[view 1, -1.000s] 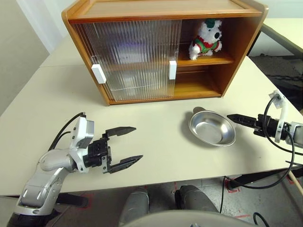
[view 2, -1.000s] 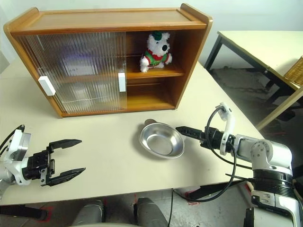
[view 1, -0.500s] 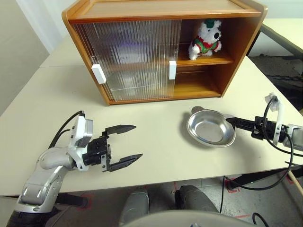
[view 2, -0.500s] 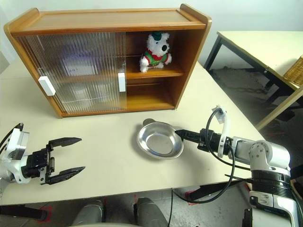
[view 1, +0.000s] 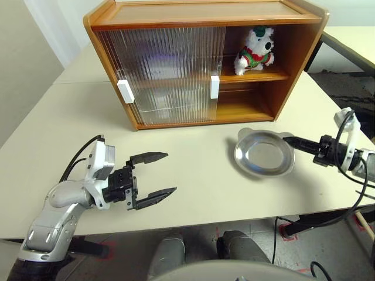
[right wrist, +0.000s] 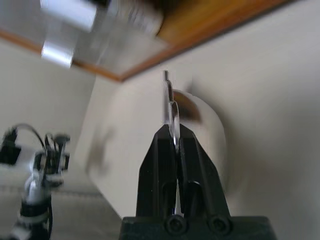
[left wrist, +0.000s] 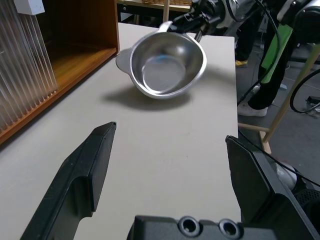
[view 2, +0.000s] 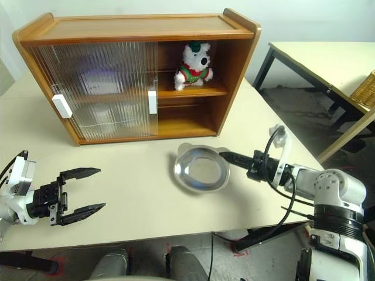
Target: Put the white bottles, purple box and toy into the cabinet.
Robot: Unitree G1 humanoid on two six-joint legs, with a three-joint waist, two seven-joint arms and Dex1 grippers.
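White plush toy (view 1: pixel 254 50) upright on cabinet (view 1: pixel 205 17) upper shelf.

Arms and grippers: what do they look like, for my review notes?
Both arms have silver-grey rounded shells with black joints. The left gripper and the right gripper each have two black tapered fingers. A white housing sits behind each gripper, and black cables loop from the wrists.

Silver-grey arms w/ white wrist housings, black cables, black two-finger left hand (view 1: pixel 153 181)
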